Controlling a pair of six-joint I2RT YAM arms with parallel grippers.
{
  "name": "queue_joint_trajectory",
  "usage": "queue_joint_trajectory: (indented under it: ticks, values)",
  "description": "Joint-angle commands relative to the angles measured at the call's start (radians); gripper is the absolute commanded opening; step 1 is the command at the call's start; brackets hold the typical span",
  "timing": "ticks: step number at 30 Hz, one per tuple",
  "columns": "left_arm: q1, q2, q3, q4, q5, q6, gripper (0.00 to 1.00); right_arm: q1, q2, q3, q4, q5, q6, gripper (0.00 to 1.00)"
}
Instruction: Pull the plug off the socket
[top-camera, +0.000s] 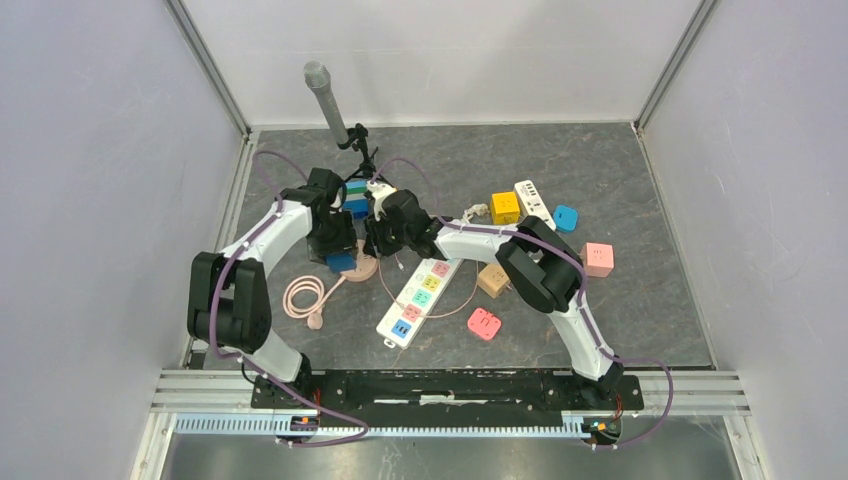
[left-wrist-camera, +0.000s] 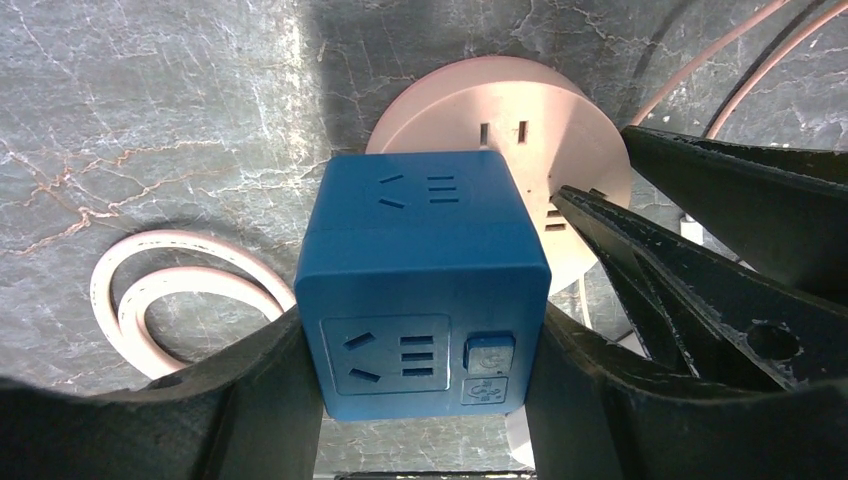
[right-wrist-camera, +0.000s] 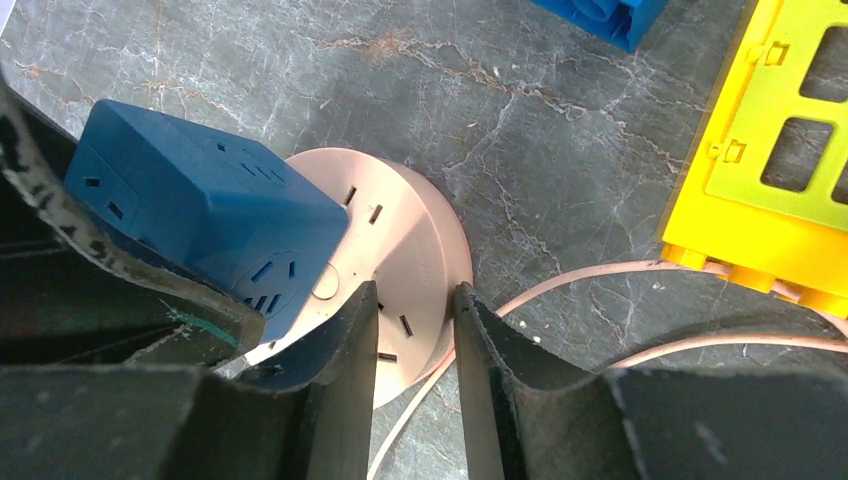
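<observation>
Cube plug (left-wrist-camera: 420, 290): blue, centre frame, sitting on the pink round socket (left-wrist-camera: 520, 110) just above it.
Left gripper (left-wrist-camera: 420, 395): clamped on the cube's two sides.
Right gripper (right-wrist-camera: 415, 305): pinching the socket rim, lower centre.
Pull axis, as judged: straight off the disc face.

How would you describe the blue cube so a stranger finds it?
On the left half of the table lies a pink round socket. The blue cube touches its top, gripped by the left tool; no other cube is gripped.
</observation>
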Motion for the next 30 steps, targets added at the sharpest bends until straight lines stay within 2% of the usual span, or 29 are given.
queue_joint_trajectory:
  ticks: [1, 6, 8, 12, 17, 19, 25, 30]
  values:
    - [0.007, -0.028, 0.041, 0.038, 0.35, 0.082, 0.02, 0.049, 0.14, -0.072, -0.321, -0.006, -0.068, 0.37]
    - [0.007, -0.053, 0.05, 0.056, 0.373, 0.05, 0.02, 0.049, 0.141, -0.074, -0.326, 0.001, -0.07, 0.37]
    - [0.005, -0.053, 0.051, 0.069, 0.322, 0.012, 0.02, 0.049, 0.142, -0.076, -0.327, 0.004, -0.069, 0.37]
    - [-0.034, -0.054, 0.023, 0.117, 0.132, -0.095, 0.02, 0.049, 0.146, -0.074, -0.326, 0.005, -0.06, 0.36]
    - [-0.058, -0.052, -0.006, 0.124, 0.09, -0.134, 0.02, 0.049, 0.149, -0.071, -0.327, -0.001, -0.054, 0.35]
    - [-0.055, -0.062, -0.008, 0.104, 0.098, -0.102, 0.02, 0.051, 0.153, -0.073, -0.327, -0.012, -0.06, 0.35]
    - [0.038, -0.114, 0.014, 0.045, 0.284, 0.012, 0.02, 0.051, 0.153, -0.096, -0.318, -0.03, -0.077, 0.34]
    - [0.039, -0.12, 0.065, 0.032, 0.266, -0.018, 0.02, 0.055, 0.156, -0.1, -0.318, -0.02, -0.081, 0.34]
